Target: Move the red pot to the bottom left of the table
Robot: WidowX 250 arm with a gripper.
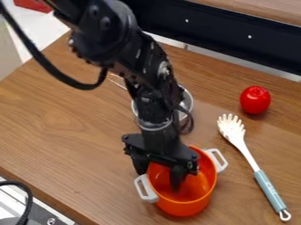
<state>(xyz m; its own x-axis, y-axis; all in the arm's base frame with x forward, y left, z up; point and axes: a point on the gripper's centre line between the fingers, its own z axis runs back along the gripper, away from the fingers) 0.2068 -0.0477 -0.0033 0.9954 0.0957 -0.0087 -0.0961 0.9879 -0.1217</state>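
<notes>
Nearest you stands one pot (183, 208), on the table (59, 114) between 5 and 6 o'clock from the middle of your view, with two handles: one (144, 189) near its 8 o'clock, the other (218, 161) near its 2. It lies directly under your one gripper (159, 178), which is released, its two fingers spread: one reaches down inside the pot, the other hangs outside the rim toward 10 o'clock, so the pot's wall runs between them. Take the pot as the hub of your clock for the rest. Toward 8 to 9 o'clock, past the table's near left edge, you have one loop of cable (27, 202) over some metal gear (50, 218). One spatula (250, 159) lies just beside the pot on its right, blue grip toward 4 o'clock, white pronged head toward 1. Farther back you have one silver bowl (187, 102) at 12, partly hidden behind the arm (154, 94), and one round red tomato (255, 99) at 1, well apart from the pot. Farthest off, one dark panel (217, 30) crosses from 12 toward 2, and one red thing (34, 5) sits at 11, off the table.
</notes>
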